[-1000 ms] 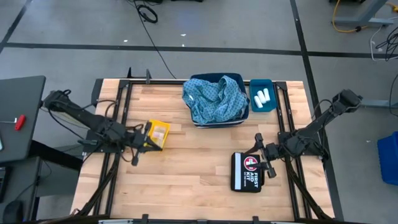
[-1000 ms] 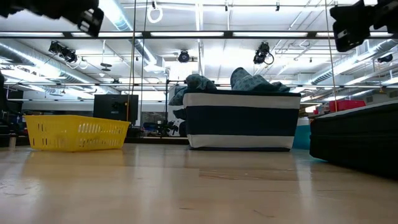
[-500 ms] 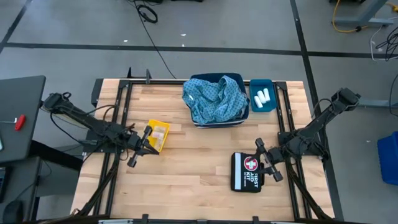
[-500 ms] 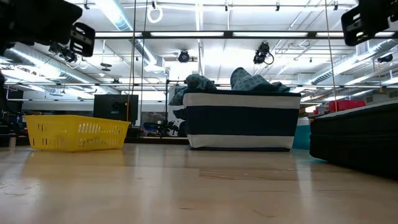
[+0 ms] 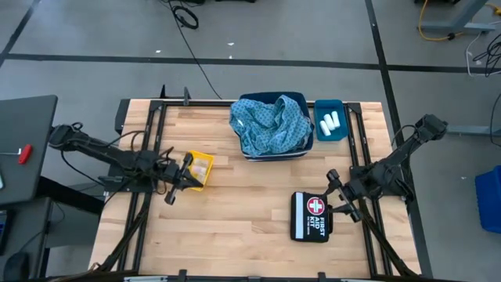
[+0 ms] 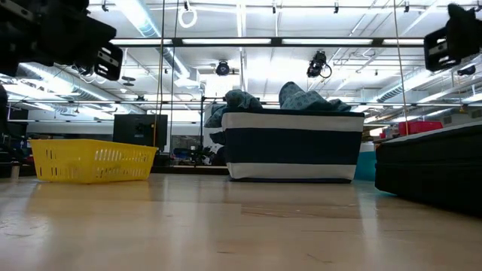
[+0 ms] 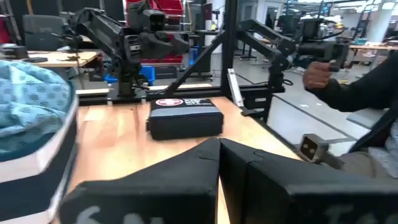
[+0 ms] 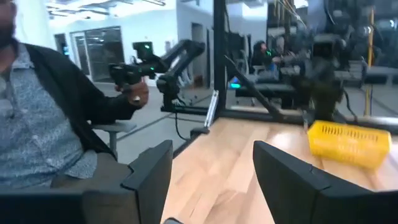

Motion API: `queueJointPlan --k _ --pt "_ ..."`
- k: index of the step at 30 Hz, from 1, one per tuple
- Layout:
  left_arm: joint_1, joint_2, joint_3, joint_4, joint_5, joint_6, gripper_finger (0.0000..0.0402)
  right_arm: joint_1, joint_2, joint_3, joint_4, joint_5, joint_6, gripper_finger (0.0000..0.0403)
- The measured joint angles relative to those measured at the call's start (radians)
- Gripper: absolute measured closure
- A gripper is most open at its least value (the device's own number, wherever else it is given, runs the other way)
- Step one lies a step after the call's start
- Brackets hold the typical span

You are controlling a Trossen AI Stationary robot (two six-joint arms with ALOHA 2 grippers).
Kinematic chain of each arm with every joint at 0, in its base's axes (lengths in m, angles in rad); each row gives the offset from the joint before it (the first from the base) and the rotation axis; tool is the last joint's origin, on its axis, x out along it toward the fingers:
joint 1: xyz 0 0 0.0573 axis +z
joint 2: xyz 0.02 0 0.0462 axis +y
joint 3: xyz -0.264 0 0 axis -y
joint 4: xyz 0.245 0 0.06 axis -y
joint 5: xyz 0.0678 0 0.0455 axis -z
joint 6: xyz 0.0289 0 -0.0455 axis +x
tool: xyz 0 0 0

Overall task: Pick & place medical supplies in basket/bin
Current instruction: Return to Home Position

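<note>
Two light-blue patterned cloths lie heaped in a navy basket at the table's far middle, bulging over its rim. White rolls lie in a small teal bin to its right. A yellow basket stands on the table's left part with pale contents that I cannot make out. My left gripper hovers just left of the yellow basket, shut and holding nothing. My right gripper hovers open at the right, beside a black first aid kit.
The black first aid kit lies flat on the table's near right part. Bare wood spreads across the middle and near side. A black frame rail borders the table. People sit beyond the edges: a hand and a sleeve show.
My left gripper has sunk lower beside the yellow basket. My right gripper has drifted a little toward the table's right edge. The baskets, the bin and the kit have stayed in place.
</note>
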Motion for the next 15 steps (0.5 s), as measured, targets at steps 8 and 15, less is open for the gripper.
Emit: queueJointPlan --k 8,15 --pt "0.116 0.0 0.0 0.004 0.028 0.015 0.0399 -0.06 -0.072 0.0 -0.049 0.087 -0.138 0.0208" --pt "0.264 0.0 0.0 0.001 0.025 0.017 0.0398 -0.208 -0.075 0.0 -0.1 0.105 -0.162 0.0274"
